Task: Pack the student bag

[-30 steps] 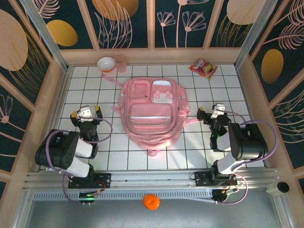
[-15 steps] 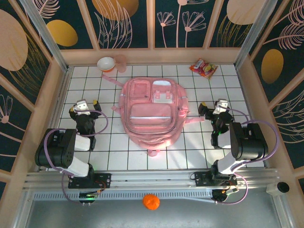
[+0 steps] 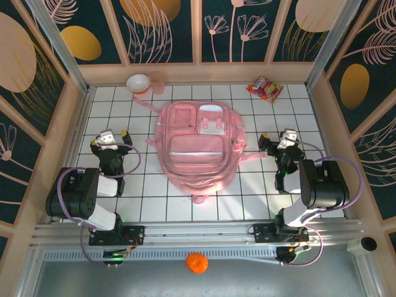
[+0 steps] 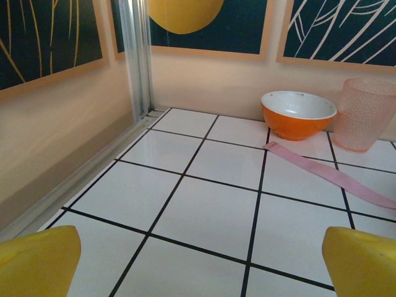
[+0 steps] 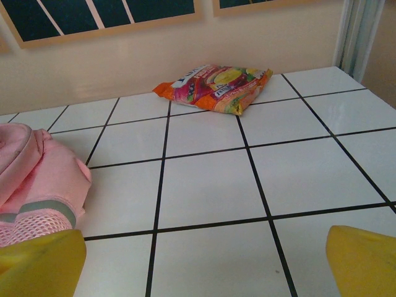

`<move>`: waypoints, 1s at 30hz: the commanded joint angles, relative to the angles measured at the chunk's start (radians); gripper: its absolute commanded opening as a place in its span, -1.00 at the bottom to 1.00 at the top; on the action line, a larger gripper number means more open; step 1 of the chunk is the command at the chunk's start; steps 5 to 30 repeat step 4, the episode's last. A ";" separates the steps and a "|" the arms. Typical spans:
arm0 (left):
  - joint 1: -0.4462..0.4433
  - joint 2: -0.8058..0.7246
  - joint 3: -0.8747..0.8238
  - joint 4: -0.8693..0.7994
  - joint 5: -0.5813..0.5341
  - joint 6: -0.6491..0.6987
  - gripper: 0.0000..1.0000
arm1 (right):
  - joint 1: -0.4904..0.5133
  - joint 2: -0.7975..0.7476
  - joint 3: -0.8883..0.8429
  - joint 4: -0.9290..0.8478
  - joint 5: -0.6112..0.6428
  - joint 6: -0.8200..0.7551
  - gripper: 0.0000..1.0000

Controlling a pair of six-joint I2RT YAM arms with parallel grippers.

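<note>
White tiled table [image 3: 111, 105]: student bag [image 3: 197, 148] flat at centre, bowl [image 3: 138, 82] and cup [image 3: 157, 82] far-left, snack packet [image 3: 265, 88] far-right.

Bright and even from overhead in the top view, with soft, short shadows on the table [image 3: 142, 204] under both arms and around the student bag [image 3: 195, 151]. White glare on the glossy tiles toward the near edge, right of the bag. Sharp all over there. Milder in the wrist views, with pale sheen on the tiles; blurred yellow fingertips [image 4: 37, 263] of the left gripper [image 4: 198, 269] and of the right gripper [image 5: 201, 266] in the bottom corners, sharper bowl [image 4: 298, 114] and packet [image 5: 216, 86] near the far edge.
</note>
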 commanded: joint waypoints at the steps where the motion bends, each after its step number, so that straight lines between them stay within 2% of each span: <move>1: 0.005 -0.006 0.002 0.008 0.010 -0.023 0.98 | -0.003 0.000 0.010 0.047 -0.011 0.005 0.99; 30: 0.005 -0.007 0.002 0.008 0.010 -0.023 0.98 | -0.002 -0.001 0.009 0.049 -0.012 0.005 0.99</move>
